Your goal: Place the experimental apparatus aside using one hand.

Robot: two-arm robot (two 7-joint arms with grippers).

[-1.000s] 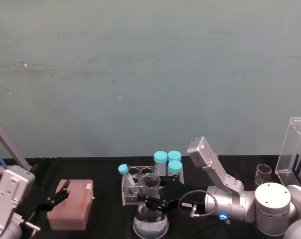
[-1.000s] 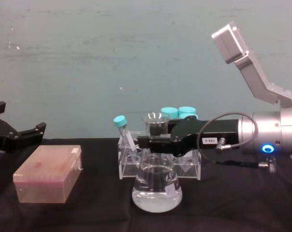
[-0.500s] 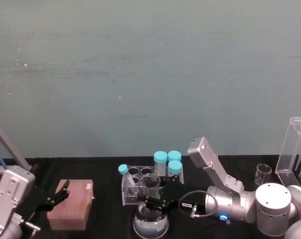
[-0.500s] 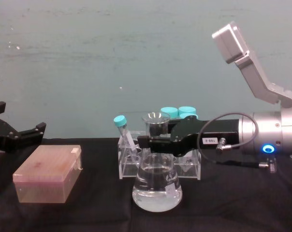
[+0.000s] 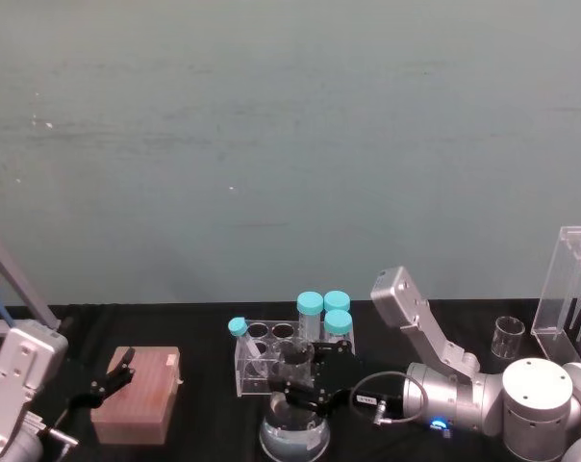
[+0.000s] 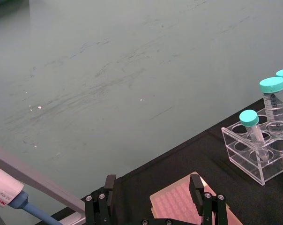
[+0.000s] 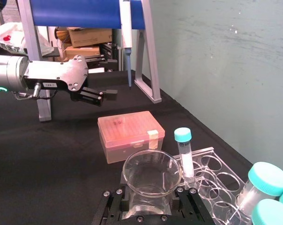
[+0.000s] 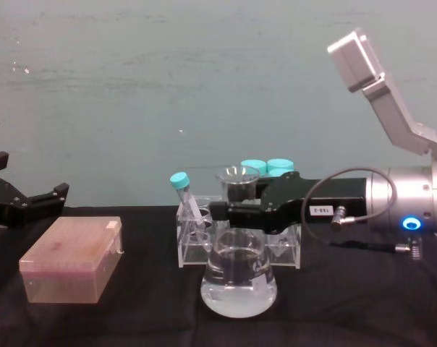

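Observation:
The conical flask with clear liquid stands at the table's front centre, in front of a small tube rack. My right gripper reaches in from the right and is shut on the flask's neck, just below its rim. In the head view the same gripper sits above the flask's body. A tall acrylic test tube rack and a small glass beaker stand at the far right. My left gripper hovers open at the left, above a pink box.
A pink tip box lies front left. A clear rack with several teal-capped tubes stands directly behind the flask, close to the gripper's fingers. A pipette stand's leg slants at the far left. A teal wall backs the table.
My right arm has shifted slightly to the right and back toward my body, carrying the flask a little right with it. The left arm has stayed put.

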